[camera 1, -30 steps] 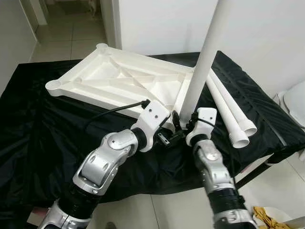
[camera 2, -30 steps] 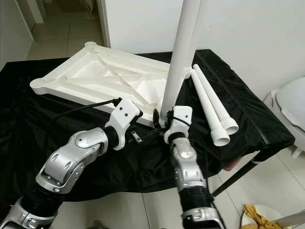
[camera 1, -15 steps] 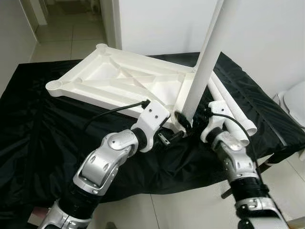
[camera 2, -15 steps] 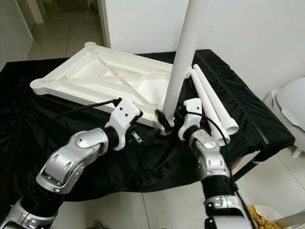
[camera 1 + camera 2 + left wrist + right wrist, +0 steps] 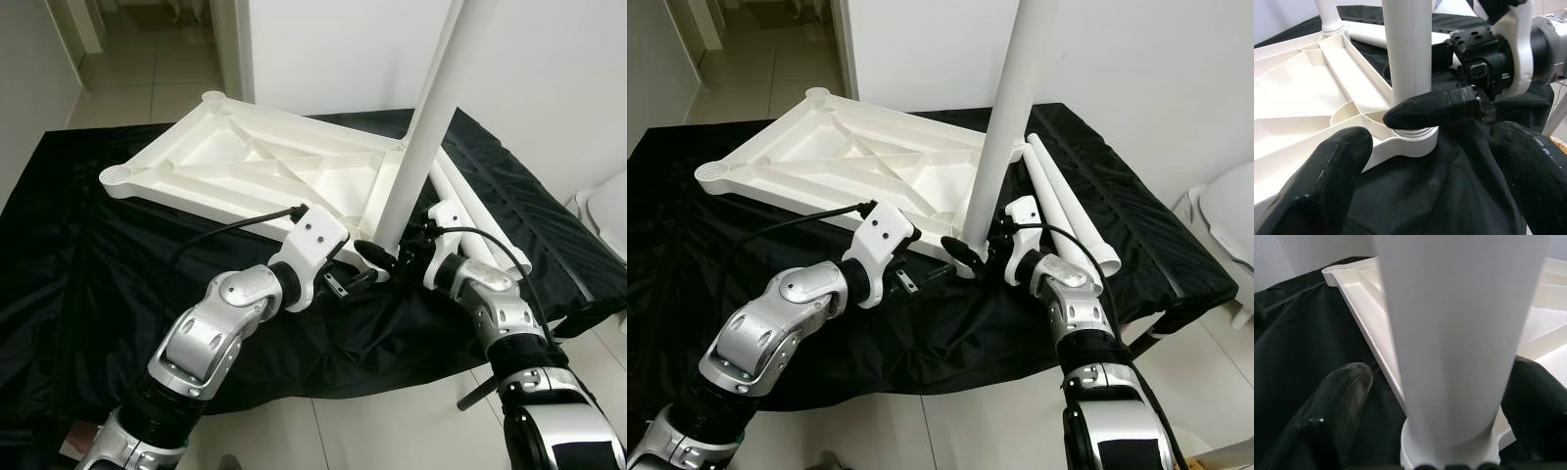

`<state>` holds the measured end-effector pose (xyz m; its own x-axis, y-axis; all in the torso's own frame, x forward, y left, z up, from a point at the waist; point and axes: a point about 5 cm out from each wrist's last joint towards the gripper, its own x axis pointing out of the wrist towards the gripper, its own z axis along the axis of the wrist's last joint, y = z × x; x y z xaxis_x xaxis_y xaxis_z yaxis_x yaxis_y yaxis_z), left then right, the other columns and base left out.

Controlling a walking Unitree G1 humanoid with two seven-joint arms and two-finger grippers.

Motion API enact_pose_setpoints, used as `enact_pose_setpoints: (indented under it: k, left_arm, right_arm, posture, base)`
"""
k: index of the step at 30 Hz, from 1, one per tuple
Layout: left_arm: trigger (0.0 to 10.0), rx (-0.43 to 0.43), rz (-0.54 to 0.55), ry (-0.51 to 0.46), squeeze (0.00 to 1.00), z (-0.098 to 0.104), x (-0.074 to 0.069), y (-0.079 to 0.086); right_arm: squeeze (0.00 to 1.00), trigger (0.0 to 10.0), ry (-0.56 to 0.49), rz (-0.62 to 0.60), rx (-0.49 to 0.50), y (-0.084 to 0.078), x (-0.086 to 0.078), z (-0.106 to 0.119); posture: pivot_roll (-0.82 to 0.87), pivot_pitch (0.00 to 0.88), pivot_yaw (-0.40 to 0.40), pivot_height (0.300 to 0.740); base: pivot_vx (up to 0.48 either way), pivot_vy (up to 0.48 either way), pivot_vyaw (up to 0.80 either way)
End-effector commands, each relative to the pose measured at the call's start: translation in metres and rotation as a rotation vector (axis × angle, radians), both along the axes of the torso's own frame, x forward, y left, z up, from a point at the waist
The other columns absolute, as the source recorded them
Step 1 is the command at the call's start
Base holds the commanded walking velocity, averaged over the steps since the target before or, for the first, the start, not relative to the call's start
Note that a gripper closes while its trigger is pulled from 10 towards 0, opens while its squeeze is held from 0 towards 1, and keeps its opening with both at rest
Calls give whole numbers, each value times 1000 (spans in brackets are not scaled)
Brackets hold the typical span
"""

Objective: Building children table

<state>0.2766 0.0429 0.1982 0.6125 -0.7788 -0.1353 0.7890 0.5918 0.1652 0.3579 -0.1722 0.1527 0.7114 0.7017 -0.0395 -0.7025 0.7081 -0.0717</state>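
A white plastic table top [image 5: 245,166] lies upside down on a black cloth. One white leg [image 5: 421,127] stands upright in the corner socket [image 5: 1410,142] nearest me on the right. My right gripper [image 5: 387,247] reaches in from the right at the leg's base. It is open, with one finger [image 5: 1425,110] in front of the leg and the other finger [image 5: 1540,406] behind it. My left gripper [image 5: 1430,142] hovers just short of the same corner, open, holding nothing. Two more legs [image 5: 480,225] lie on the cloth to the right.
The cloth-covered stand [image 5: 78,255] ends close to my body and drops off at the right, where a metal support [image 5: 1136,348] shows. A white fixture [image 5: 1225,215] stands at the far right. A white wall rises behind, and tiled floor [image 5: 147,69] runs off at the back left.
My right arm has swung from under the leg out to the right, and its wrist has turned so the fingers now come at the leg's base sideways. The left arm has stayed put.
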Motion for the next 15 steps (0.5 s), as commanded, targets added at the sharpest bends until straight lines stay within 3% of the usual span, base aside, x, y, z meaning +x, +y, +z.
enact_pose_setpoints:
  k: [1, 3, 4, 5, 6, 15]
  left_arm:
    - [10000, 3, 6, 4, 0, 2, 2, 1]
    - [10000, 3, 8, 4, 0, 2, 2, 2]
    - [10000, 2, 10, 4, 0, 2, 2, 2]
    - [10000, 3, 13, 4, 0, 2, 2, 2]
    - [10000, 2, 14, 5, 0, 2, 2, 3]
    - [10000, -3, 19, 10, 0, 2, 2, 2]
  right_arm:
    - [0, 10000, 8, 16, -29, -5, 3, 1]
    - [0, 10000, 10, 21, -35, -5, 4, 2]
    - [0, 7373, 12, 30, -44, -6, 4, 2]
    - [0, 1216, 14, 32, -54, -7, 5, 2]
    - [0, 0, 21, 37, -58, -8, 5, 1]
    - [0, 0, 62, 81, -67, -12, -1, -10]
  posture:
    - [-45, 0, 4, 740]
    - [-45, 0, 4, 740]
    - [-42, 0, 1, 740]
    - [-42, 0, 1, 740]
    - [-40, 2, -2, 740]
    - [-52, 16, 1, 740]
  base:
    - [0, 0, 0]
    - [0, 0, 0]
    - [0, 0, 0]
    - [0, 0, 0]
    - [0, 0, 0]
    - [0, 0, 0]
